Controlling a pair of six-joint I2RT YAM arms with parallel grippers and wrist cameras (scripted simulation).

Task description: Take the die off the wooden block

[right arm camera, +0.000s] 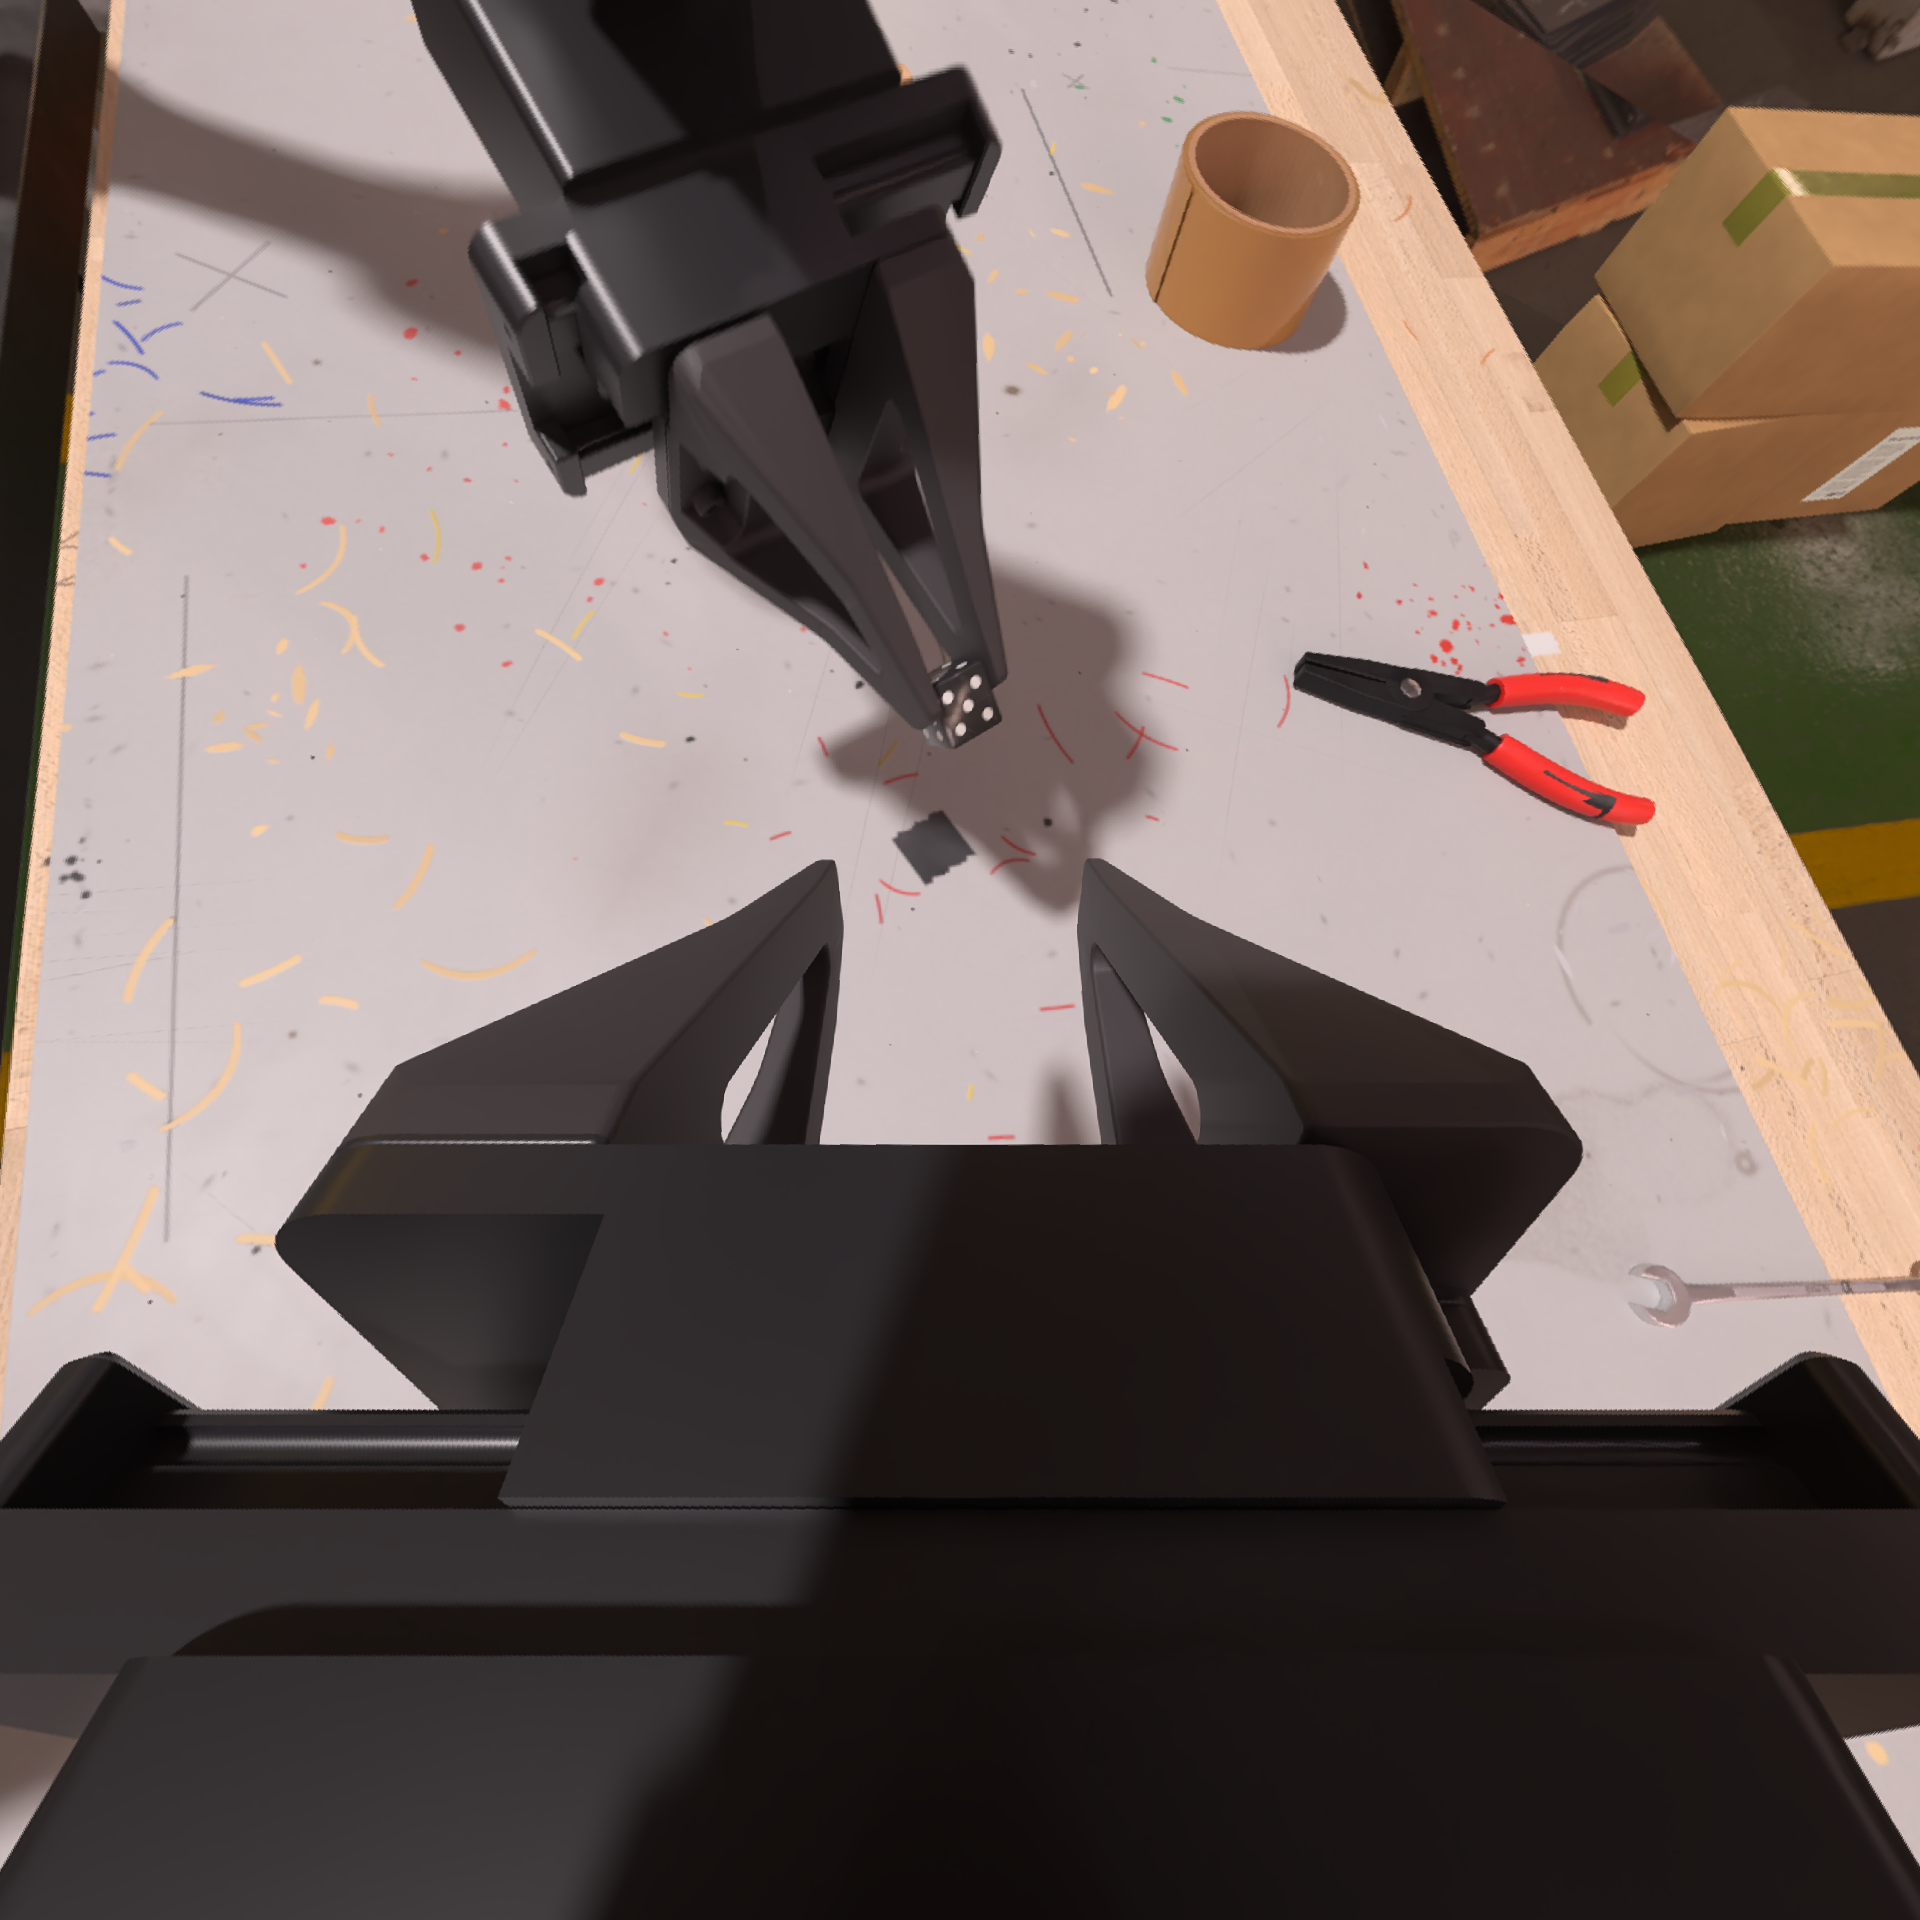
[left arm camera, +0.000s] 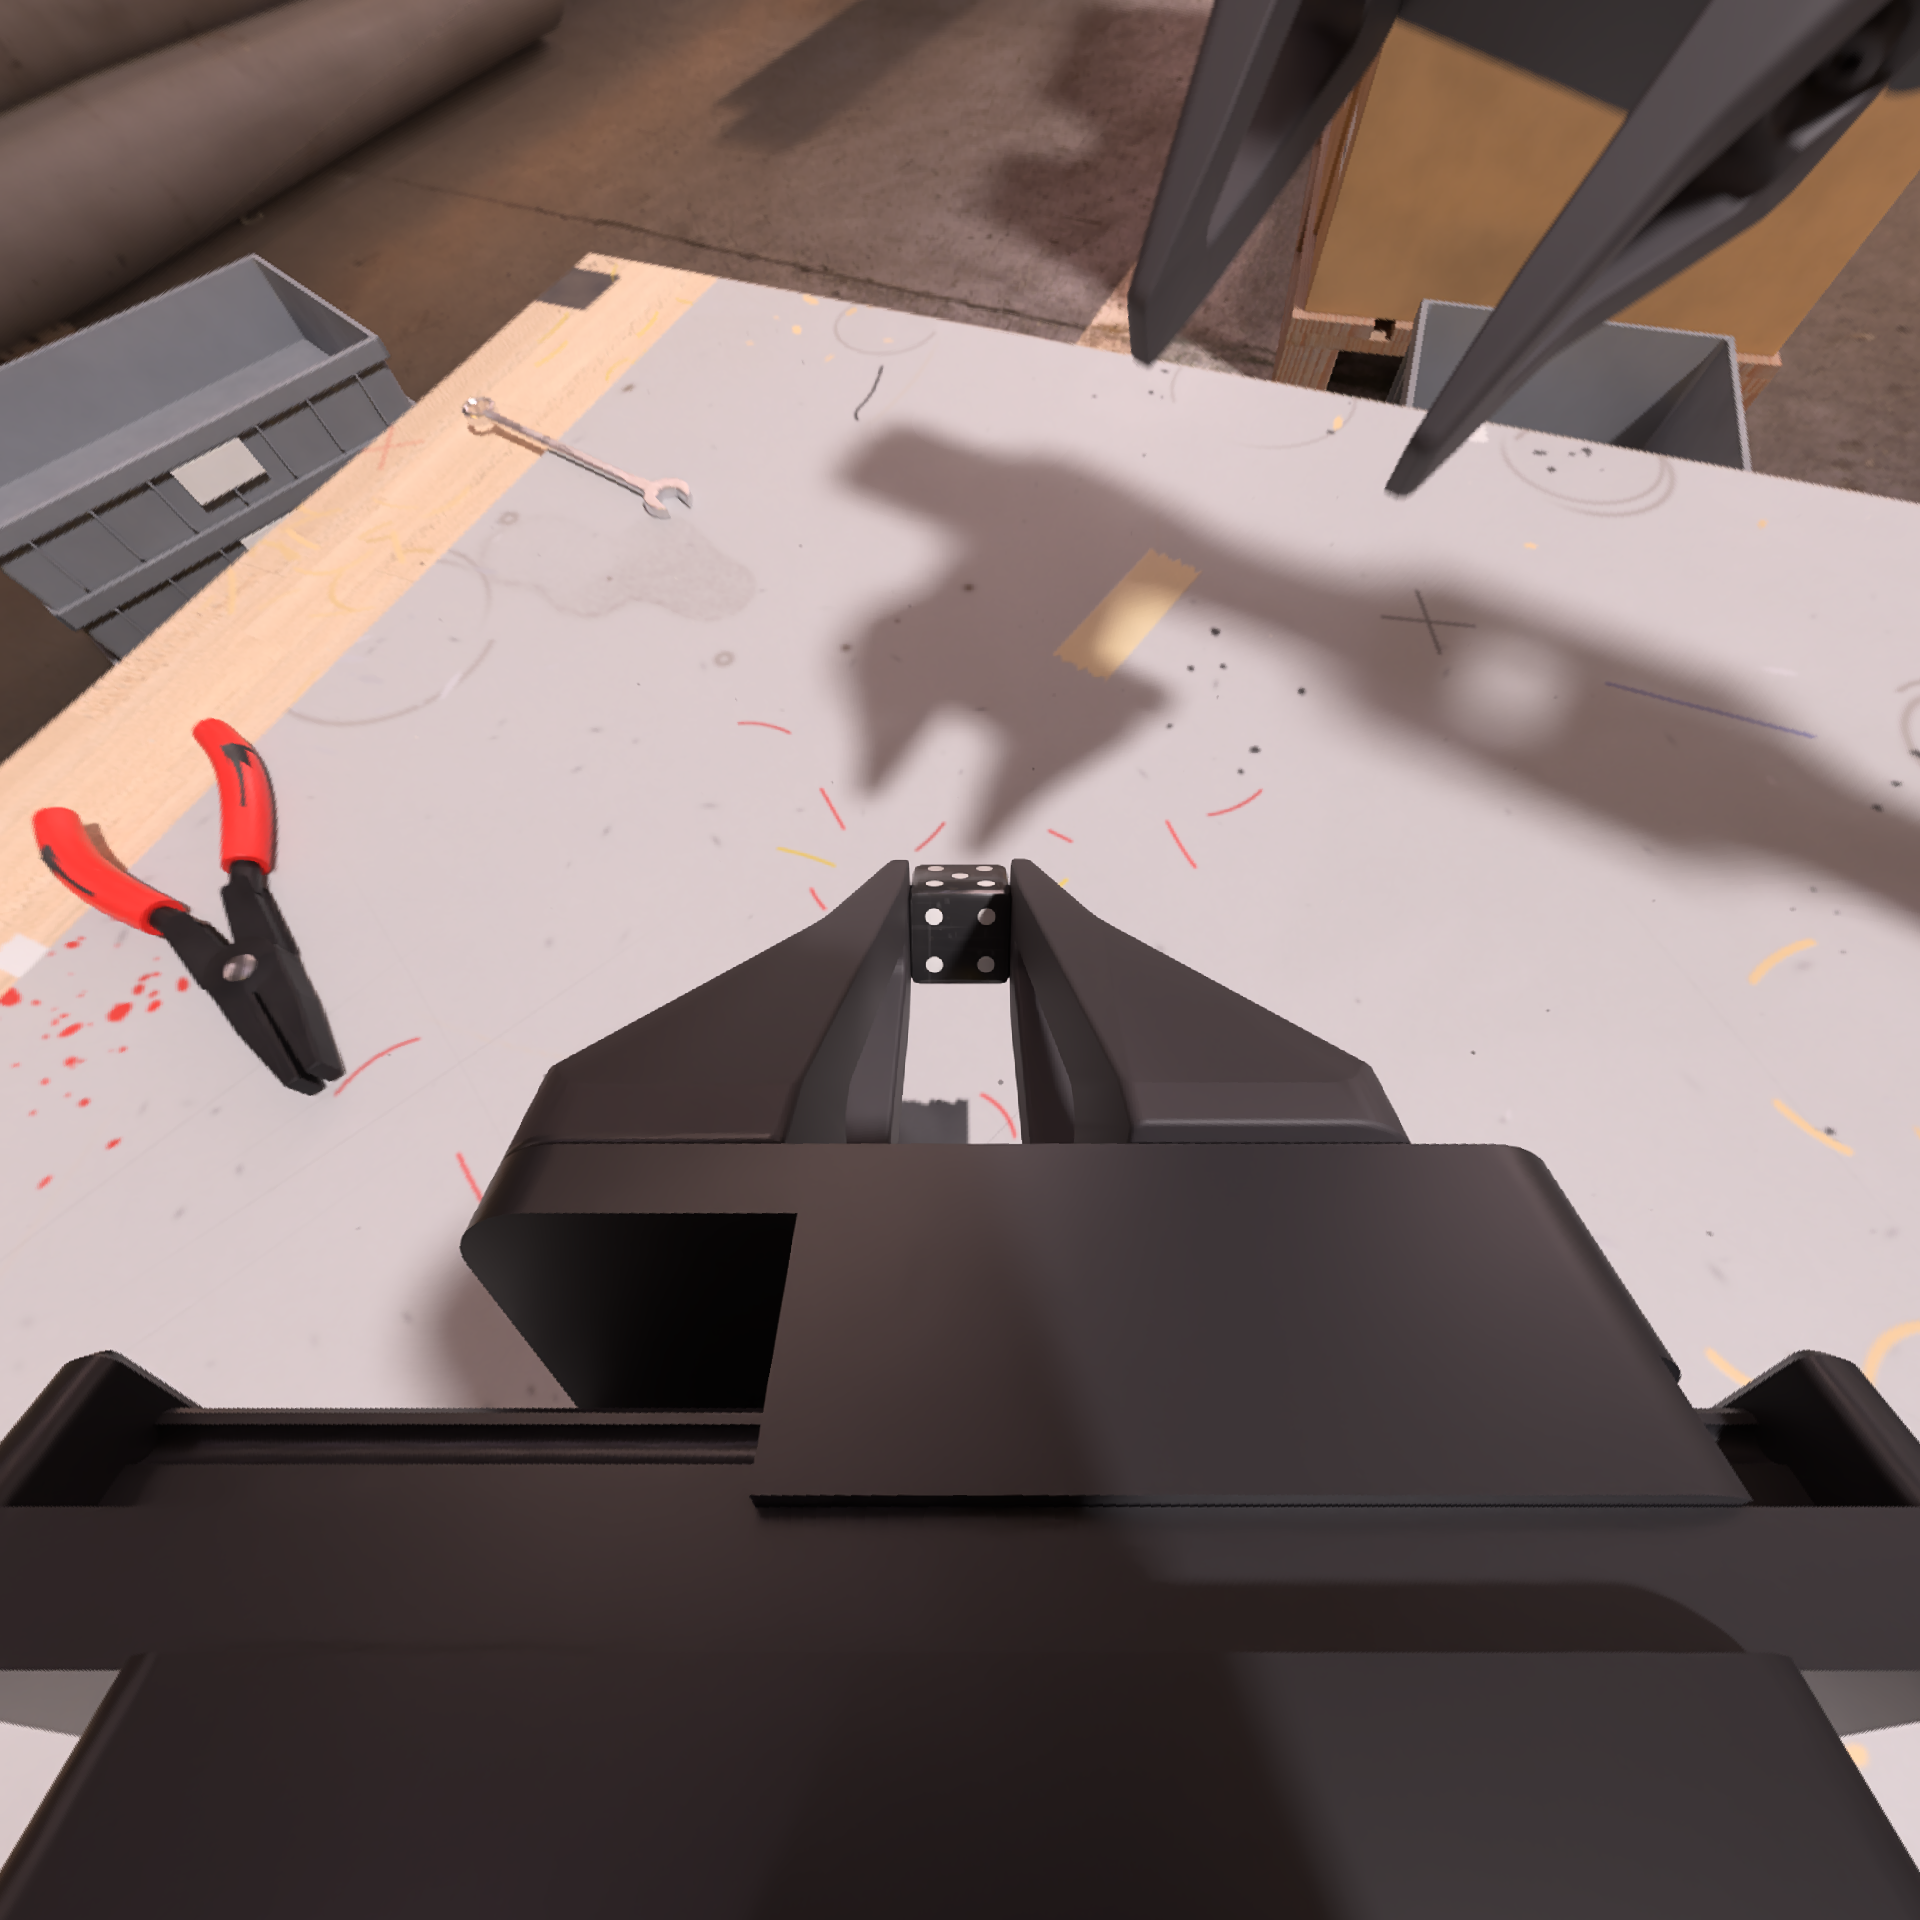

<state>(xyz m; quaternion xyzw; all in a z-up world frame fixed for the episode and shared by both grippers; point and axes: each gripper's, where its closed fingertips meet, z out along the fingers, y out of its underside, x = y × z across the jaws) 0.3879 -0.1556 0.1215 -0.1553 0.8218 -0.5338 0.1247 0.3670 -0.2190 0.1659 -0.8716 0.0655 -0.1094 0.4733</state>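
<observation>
A black die with white pips sits between the fingertips of my left gripper, which is shut on it and holds it a little above the grey table. The right wrist view shows the same die in the left gripper, with its shadow on the table beneath. A small dark flat square lies on the table just below the die; it also shows between the left fingers. I see no other block. My right gripper is open and empty, hovering over that square, and hangs at the top right of the left wrist view.
Red-handled pliers and a silver wrench lie near the table's wooden edge. A cardboard tube stands upright on the table. Grey bins and cardboard boxes stand off the table.
</observation>
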